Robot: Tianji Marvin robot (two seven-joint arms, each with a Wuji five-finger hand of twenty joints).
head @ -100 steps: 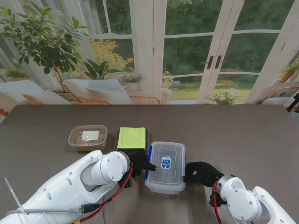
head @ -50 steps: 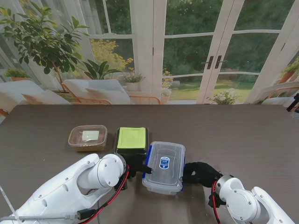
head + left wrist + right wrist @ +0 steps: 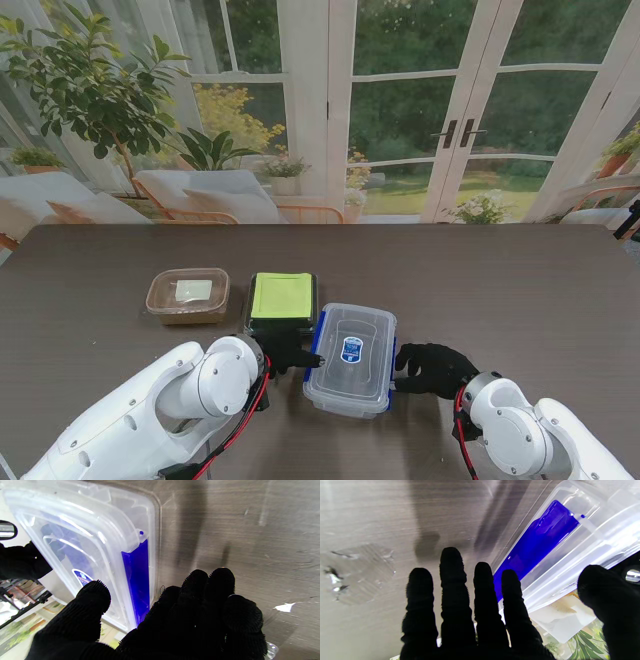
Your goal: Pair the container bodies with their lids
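Observation:
A clear lidded box [image 3: 350, 358] with blue side clips sits near me at the table's middle. My left hand [image 3: 290, 352] presses its left side and my right hand [image 3: 430, 368] its right side, so the box is clamped between them. In the left wrist view the thumb of the left hand [image 3: 175, 620] lies over the lid of the box [image 3: 87, 537] and the fingers run beside the blue clip [image 3: 137, 580]. In the right wrist view the right hand [image 3: 470, 620] has its fingers at the other clip [image 3: 537, 542] of the box [image 3: 582, 537], with the thumb above the lid.
A black container with a green lid [image 3: 281, 298] stands just beyond my left hand, touching the clear box's far left corner. A brownish clear lidded tub [image 3: 187, 293] is farther left. The dark table [image 3: 520, 290] stretches right and away to the windows.
The clear box has shifted slightly left and nearer to me between both hands. My left arm has drawn back toward me, and the right hand has opened slightly at the box's side.

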